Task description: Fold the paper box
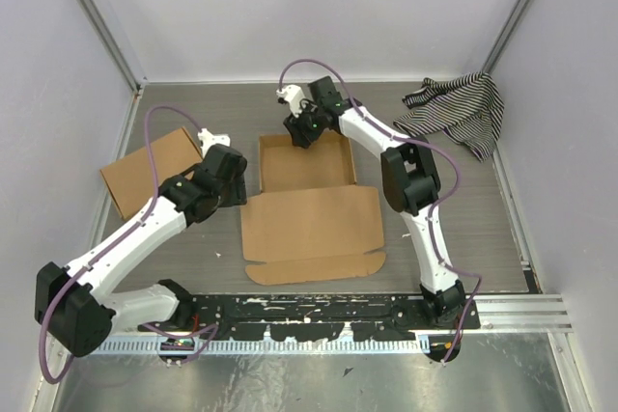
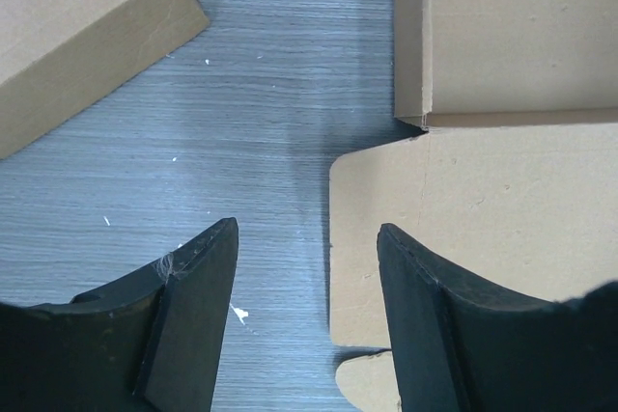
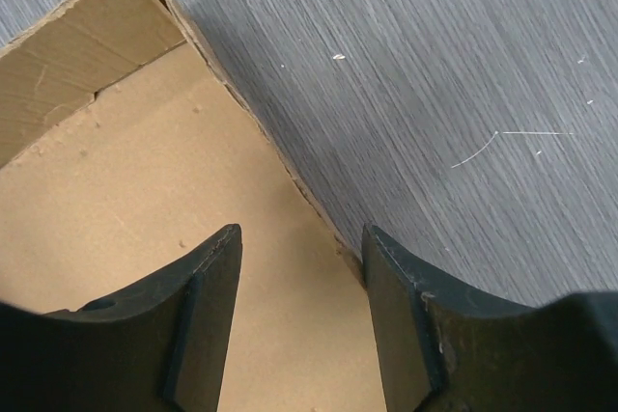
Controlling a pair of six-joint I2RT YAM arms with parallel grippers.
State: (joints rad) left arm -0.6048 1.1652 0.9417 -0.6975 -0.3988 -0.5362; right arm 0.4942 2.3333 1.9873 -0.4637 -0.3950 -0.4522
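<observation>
cardboard sits mid-table [image 1: 193, 238]: the paper box [image 1: 309, 224] lies between the two arms. its tray [image 1: 307, 163] is on the far side with low walls standing, and the lid [image 1: 314, 219] lies flat toward the arm bases. a narrow flap [image 1: 314, 267] runs along the lid's near edge.

the left gripper [image 1: 230, 185] hovers just beside the box's left side. its fingers are spread and hold nothing; from the wrist, bare table shows between them and the right finger [image 2: 425, 315] overlaps the lid's left edge. the right gripper [image 1: 302, 132] hangs over the tray's far wall, also spread. the wall's rim [image 3: 251, 132] runs in between its fingers [image 3: 208, 306], close to the right-hand one, but nothing is pinched as far as the wrist view shows.

judging by this, the step in hand looks like turning the box around on the table; the fold seems about half done. the next move likely calls for the right fingers to settle either side of that thin wall and turn the box. meanwhile the left slips under the lid's edge, which lies flush on the table and gives little to catch.

a squarer cardboard box [image 1: 145, 176] sits to the left, and a striped cloth [image 1: 459, 113] lies in the far right corner, both well apart from the work.
</observation>
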